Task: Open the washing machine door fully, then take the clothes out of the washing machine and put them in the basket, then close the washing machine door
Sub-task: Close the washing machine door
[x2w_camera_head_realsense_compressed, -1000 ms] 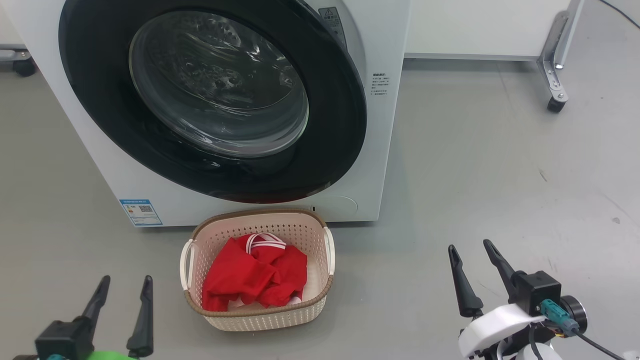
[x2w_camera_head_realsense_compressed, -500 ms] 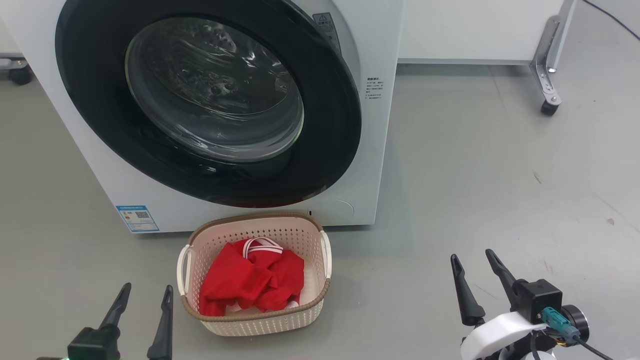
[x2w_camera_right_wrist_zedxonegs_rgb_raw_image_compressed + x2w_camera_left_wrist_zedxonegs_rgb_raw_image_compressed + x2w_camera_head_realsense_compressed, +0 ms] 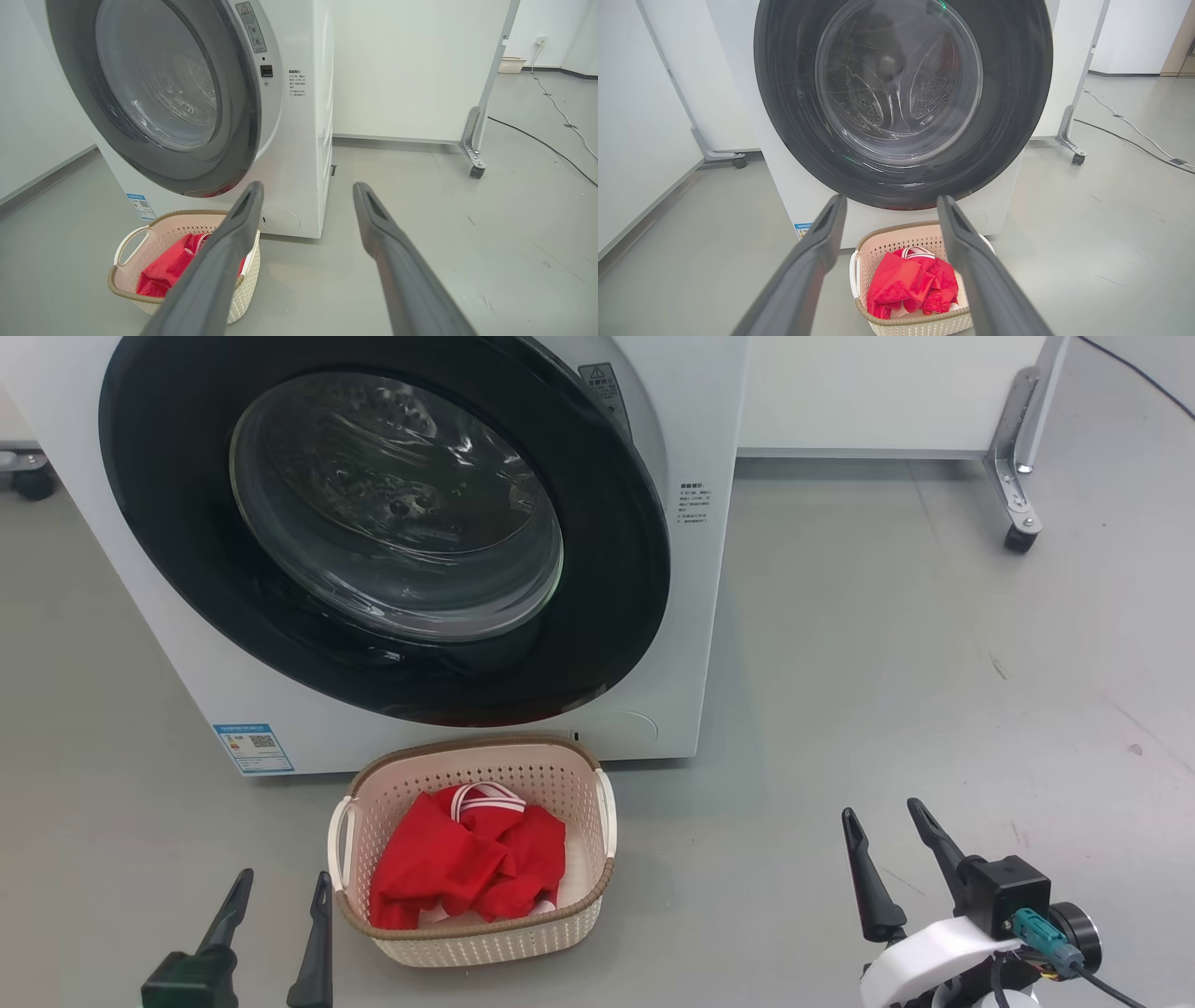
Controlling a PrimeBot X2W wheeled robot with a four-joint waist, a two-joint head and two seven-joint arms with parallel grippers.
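Left gripper (image 3: 285,877): we see its fingers wide apart, empty, just beside the basket (image 3: 485,947).
Right gripper (image 3: 881,809): fingers wide apart, empty.
Clothes (image 3: 467,863): heaped inside the basket.
Washing machine door (image 3: 616,569): behind the basket, on the washing machine (image 3: 691,644).

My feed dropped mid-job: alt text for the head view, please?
The washing machine door looks partly open; the red clothes lie in the basket on the floor before the washing machine. The left gripper and right gripper are open, empty.
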